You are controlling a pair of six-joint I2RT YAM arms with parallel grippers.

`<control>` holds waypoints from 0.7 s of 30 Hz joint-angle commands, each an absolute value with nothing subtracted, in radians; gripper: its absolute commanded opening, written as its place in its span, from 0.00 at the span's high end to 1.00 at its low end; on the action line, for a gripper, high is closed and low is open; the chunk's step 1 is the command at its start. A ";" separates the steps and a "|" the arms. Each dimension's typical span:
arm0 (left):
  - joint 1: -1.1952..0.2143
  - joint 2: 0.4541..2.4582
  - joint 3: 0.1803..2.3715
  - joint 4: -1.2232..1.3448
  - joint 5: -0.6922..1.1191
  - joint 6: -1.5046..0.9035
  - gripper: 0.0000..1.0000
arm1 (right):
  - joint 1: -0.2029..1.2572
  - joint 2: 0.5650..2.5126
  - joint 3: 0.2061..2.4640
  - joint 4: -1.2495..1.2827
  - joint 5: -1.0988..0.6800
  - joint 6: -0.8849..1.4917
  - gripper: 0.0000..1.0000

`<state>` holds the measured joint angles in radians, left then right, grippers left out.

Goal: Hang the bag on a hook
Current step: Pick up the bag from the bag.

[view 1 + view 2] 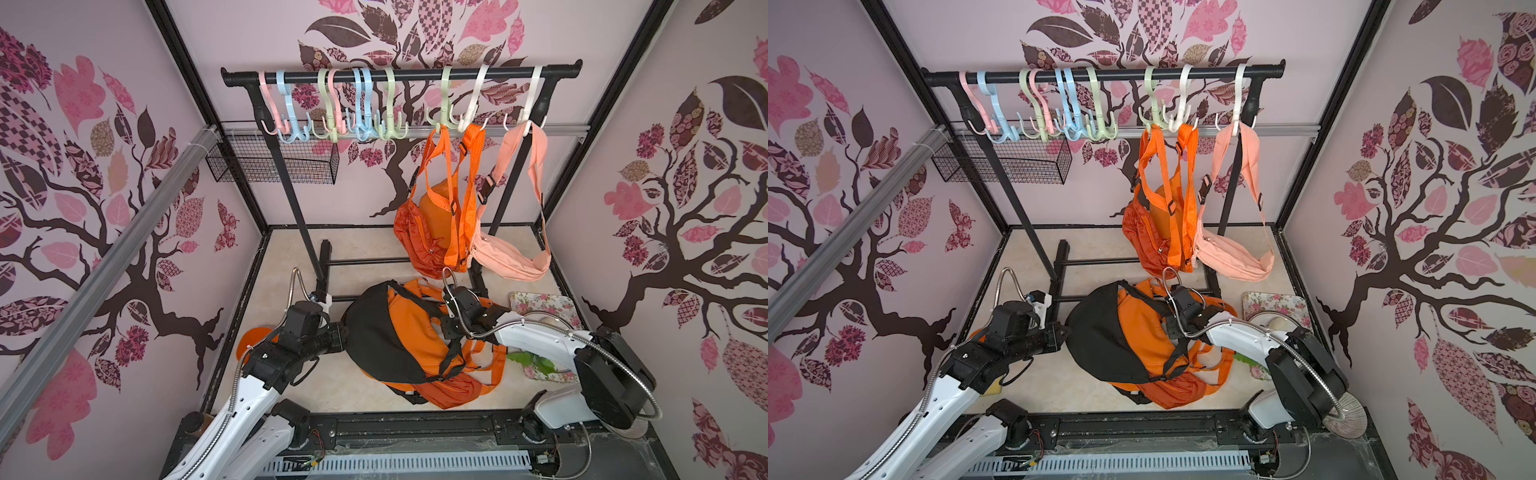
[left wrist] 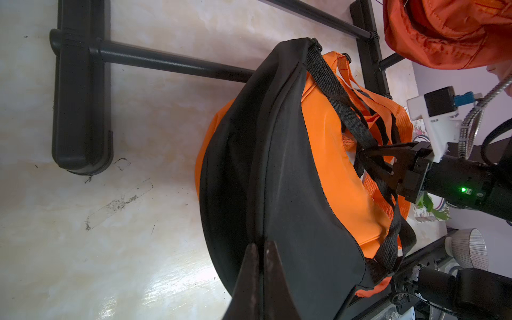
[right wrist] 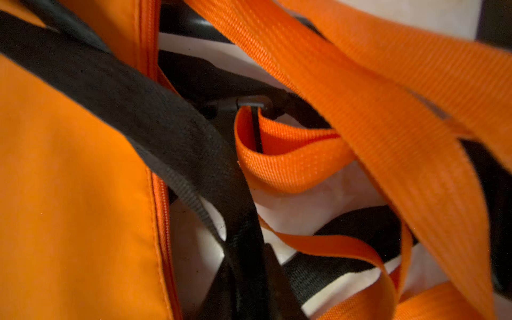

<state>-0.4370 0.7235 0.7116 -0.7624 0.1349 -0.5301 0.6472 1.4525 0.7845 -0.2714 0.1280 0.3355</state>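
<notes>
Right claw (image 2: 363,153) is seen clamped on the black strap (image 2: 336,101) of the black-and-orange backpack (image 1: 395,332), which is laid on the worktop (image 1: 324,386) near the rack. Left claw (image 2: 261,249) is clenched at its left edge. Lifting and hooking onto a free hook (image 1: 390,124) are judged to remain.

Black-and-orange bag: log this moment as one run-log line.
black-and-orange bag: lying below the rack, not hung | right gripper: shut on black strap | left gripper: shut, at bag's black side
</notes>
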 commanded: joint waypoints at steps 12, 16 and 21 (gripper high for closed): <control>-0.431 0.578 0.744 -0.701 0.109 -0.540 1.00 | 0.656 1.185 0.880 -0.373 0.167 0.333 1.00; -0.431 0.535 0.744 -0.677 0.108 -0.536 1.00 | 0.663 1.093 0.914 -0.405 0.155 0.330 1.00; -0.431 0.489 0.768 -0.666 0.103 -0.534 1.00 | 0.669 1.061 0.951 -0.434 0.109 0.316 1.00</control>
